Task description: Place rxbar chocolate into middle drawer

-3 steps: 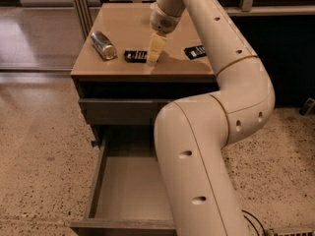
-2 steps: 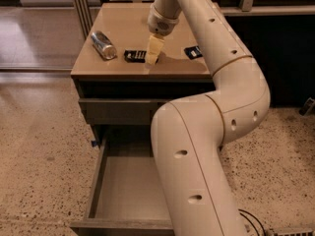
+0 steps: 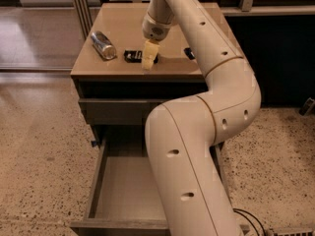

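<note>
Gripper (image 3: 149,58) over right end of rxbar chocolate (image 3: 131,56), near front edge of counter (image 3: 123,23); its opening cannot be told. Middle drawer (image 3: 123,191) open below.

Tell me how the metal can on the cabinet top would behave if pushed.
The can lies on its side, so it would probably roll. Its shiny metal skin looks smooth, perhaps slippery to grip. The gripper is nearby, at the rxbar chocolate.
</note>
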Controlling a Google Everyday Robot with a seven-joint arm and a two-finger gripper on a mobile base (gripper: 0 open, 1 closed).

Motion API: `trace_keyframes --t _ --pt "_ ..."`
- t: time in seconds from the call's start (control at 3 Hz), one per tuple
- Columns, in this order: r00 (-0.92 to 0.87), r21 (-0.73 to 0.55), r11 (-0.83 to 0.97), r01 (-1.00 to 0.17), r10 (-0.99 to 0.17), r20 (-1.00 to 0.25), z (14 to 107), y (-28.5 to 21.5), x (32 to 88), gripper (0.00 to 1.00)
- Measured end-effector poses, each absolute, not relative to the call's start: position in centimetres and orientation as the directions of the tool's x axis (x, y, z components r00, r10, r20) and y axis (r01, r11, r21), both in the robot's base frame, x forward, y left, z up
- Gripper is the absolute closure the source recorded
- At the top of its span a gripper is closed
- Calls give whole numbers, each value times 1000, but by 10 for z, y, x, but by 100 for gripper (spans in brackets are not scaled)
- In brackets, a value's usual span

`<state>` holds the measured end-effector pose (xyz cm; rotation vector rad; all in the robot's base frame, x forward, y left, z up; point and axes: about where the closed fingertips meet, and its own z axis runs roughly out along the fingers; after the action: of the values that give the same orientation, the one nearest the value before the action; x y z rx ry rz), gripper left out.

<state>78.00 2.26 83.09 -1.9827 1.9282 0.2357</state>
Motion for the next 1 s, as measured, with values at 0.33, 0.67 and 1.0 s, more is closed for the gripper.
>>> trace_keyframes --t 0.33,0.67,1.0 --pt "50 -121 -5 -993 -929 -368 810 36 785 0" --pt "50 -121 -5 -993 -929 -368 810 36 785 0" --pt "50 -121 -5 -993 -929 -368 810 36 785 19"
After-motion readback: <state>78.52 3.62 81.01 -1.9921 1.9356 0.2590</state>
